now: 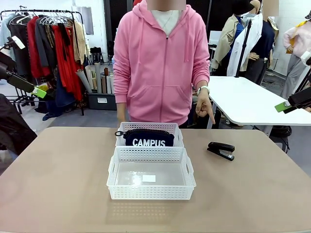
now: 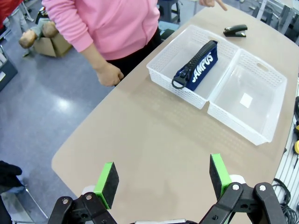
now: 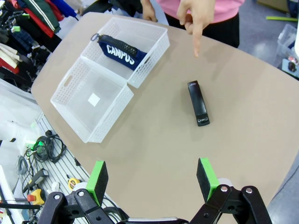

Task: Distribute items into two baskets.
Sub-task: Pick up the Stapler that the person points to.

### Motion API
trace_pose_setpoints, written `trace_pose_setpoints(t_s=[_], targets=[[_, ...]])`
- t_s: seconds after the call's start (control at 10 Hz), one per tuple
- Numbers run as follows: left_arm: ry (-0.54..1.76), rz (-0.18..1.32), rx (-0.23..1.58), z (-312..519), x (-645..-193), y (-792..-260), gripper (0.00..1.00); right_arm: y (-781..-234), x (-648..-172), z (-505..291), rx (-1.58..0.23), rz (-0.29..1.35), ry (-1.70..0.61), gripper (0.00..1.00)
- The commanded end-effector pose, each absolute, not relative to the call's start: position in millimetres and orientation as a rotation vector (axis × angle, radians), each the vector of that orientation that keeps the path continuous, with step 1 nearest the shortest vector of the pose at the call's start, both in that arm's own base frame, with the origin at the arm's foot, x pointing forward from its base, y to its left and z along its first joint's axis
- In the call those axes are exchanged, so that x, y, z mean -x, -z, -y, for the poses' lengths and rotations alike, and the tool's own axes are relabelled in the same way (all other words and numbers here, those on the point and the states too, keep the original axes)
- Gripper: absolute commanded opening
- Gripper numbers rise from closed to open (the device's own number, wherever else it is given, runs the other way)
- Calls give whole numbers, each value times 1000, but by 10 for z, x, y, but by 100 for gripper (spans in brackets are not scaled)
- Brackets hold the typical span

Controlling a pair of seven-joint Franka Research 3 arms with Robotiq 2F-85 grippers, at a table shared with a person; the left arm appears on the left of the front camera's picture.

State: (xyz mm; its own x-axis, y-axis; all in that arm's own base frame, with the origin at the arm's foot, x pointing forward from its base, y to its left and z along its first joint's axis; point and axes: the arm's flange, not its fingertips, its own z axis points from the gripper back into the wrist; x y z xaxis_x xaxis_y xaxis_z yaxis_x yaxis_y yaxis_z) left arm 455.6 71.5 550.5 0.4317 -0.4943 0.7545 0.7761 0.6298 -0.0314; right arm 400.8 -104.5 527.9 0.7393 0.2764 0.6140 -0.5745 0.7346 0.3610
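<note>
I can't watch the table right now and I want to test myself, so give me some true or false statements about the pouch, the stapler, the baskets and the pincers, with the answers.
1. The CAMPUS pouch lies in the far basket, the one nearer the person. True.
2. The person's hand points down toward the stapler. True.
3. The stapler is in a basket. False: it lies on the table, to the robot's right of the near basket.
4. The right pincer is shut on the stapler. False: it is open above the table, holding nothing.
5. The left pincer is open. True.
</note>
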Motion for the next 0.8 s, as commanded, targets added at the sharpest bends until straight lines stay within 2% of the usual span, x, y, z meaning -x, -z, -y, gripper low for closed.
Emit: trace_pose_setpoints(t_s=[0.0,0.7], targets=[[817,789,406,-709,-4553,-5498,100,-5280,-4008,1045,-571,562,-496,100],[817,789,406,-709,-4553,-5498,100,-5181,-4769,472,-445,392,-574,100]])
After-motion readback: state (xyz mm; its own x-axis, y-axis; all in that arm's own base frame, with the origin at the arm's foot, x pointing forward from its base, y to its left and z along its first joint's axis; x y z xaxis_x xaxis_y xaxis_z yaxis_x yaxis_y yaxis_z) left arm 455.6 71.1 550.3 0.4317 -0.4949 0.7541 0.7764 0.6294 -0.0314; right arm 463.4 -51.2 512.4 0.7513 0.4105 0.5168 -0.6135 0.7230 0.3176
